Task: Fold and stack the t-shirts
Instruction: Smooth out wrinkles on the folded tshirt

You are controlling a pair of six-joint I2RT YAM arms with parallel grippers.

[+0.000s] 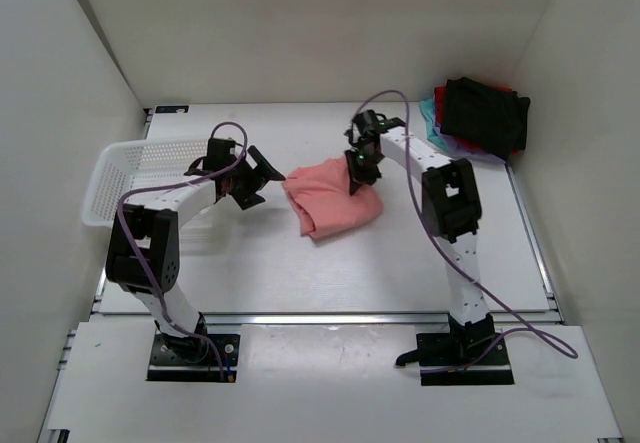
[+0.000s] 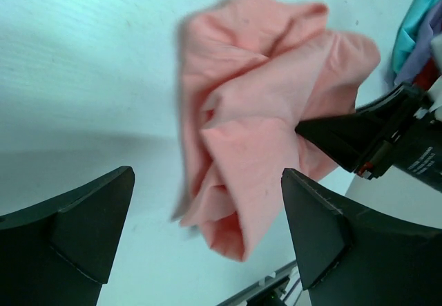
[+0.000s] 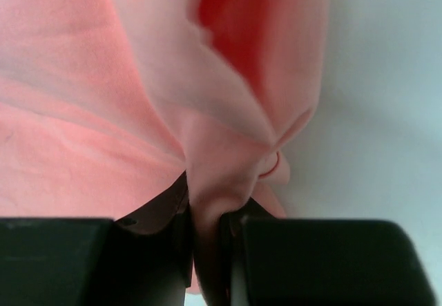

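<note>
Closely, we log the right gripper (image 3: 207,233) pinching a fold of the salmon-pink t-shirt (image 3: 83,112), seen plainly from its own wrist; left gripper (image 2: 207,182) spread, empty, near the cloth. Top view alone adds the white basket (image 1: 125,168) far left; folded t-shirts (image 1: 482,113) stacked far right show in the left wrist view too

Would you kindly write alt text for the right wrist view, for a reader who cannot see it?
The right gripper is shut on a bunched fold of the salmon-pink t-shirt, seen close up from the wrist. The wrinkled cloth fills the left and middle of the frame, with the white table at the right.
</note>
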